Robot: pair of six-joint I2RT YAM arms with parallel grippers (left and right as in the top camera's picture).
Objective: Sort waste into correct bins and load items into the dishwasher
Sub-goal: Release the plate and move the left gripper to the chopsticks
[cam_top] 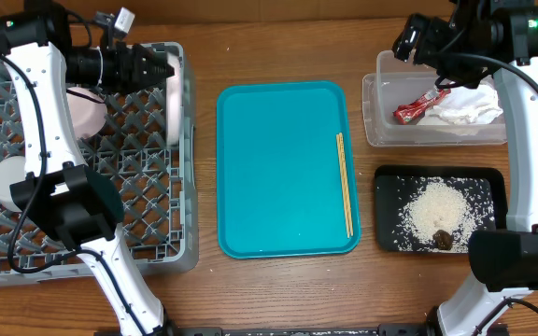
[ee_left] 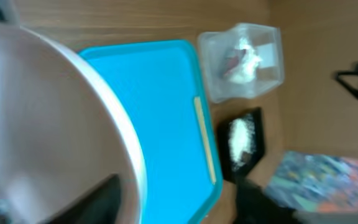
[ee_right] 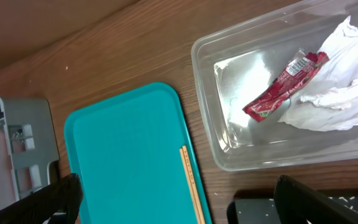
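Currently my right gripper [cam_top: 418,42] hangs open and empty over the clear tub [cam_top: 370,112]. The chopsticks [cam_top: 345,184] lie along the teal tray's [cam_top: 278,168] right edge, long axis front to back, left of that gripper and nearer the robot's base. My left gripper [cam_top: 162,68] is farther off, at the dish rack [cam_top: 148,205] by the upright white plate [cam_top: 172,107]; whether it grips, I cannot tell.

Lab tabletop setup: wood table [cam_top: 278,289], dish rack [cam_top: 148,205], teal tray [cam_top: 278,168].
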